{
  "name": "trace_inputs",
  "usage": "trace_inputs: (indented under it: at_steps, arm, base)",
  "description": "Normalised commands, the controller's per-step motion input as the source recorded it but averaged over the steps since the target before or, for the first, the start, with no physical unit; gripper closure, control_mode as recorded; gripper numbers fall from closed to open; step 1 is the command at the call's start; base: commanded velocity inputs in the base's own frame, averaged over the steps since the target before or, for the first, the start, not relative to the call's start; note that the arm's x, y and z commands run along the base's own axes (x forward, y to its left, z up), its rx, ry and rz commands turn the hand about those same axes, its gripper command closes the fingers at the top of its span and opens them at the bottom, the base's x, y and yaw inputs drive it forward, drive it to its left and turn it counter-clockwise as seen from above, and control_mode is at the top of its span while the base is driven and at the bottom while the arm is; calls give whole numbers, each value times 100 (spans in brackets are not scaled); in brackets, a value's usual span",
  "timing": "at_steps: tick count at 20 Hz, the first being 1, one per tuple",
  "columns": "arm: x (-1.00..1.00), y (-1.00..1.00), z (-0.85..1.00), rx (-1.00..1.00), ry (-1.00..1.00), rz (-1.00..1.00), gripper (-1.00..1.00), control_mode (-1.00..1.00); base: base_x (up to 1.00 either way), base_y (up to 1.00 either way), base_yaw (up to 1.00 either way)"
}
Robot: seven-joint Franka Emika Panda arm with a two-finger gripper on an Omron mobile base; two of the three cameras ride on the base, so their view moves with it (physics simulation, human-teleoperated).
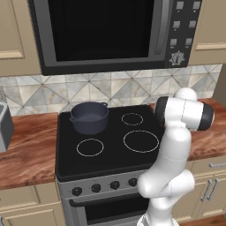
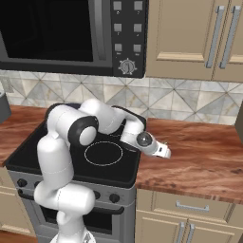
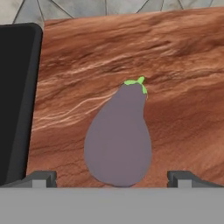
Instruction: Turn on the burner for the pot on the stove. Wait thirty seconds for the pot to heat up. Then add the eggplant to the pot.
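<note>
The eggplant [image 3: 119, 140], grey-purple with a green stem, lies on the wooden counter [image 3: 175, 78] just right of the stove's black edge [image 3: 17, 100]. My gripper [image 3: 113, 178] is open, and its two fingertips [image 3: 41, 178] stand wide on either side of the eggplant's fat end without touching it. From the right base view, the gripper [image 2: 166, 153] hangs low over the counter beside the stove [image 2: 28, 156]. The dark blue-grey pot [image 1: 89, 117] sits on the back left ring of the stove [image 1: 110, 154]. A row of black knobs [image 1: 96, 188] lines the grey front.
A black-windowed microwave [image 1: 101, 31] hangs above the stove. Wooden counter [image 2: 204, 152] runs to the right, with beige cabinets [image 2: 190, 38] above. A grey appliance [image 1: 4, 126] stands on the left counter. My arm's elbow [image 1: 183, 112] rises over the stove's right side.
</note>
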Motion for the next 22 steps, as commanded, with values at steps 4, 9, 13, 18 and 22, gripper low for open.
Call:
trace_inputs:
  at_steps: [4, 9, 13, 18, 22]
  arm:
    - [5, -4, 0, 0, 0, 0, -100, -100]
    - [12, -5, 0, 0, 0, 0, -100, -100]
    - [17, -11, 0, 0, 0, 0, -100, -100]
    - [18, -5, 0, 0, 0, 0, -100, -100]
    - [14, 0, 0, 0, 0, 0, -100, -100]
  base:
    - [0, 0, 0]
    - [0, 0, 0]
    - [0, 0, 0]
    - [0, 0, 0]
    - [0, 0, 0]
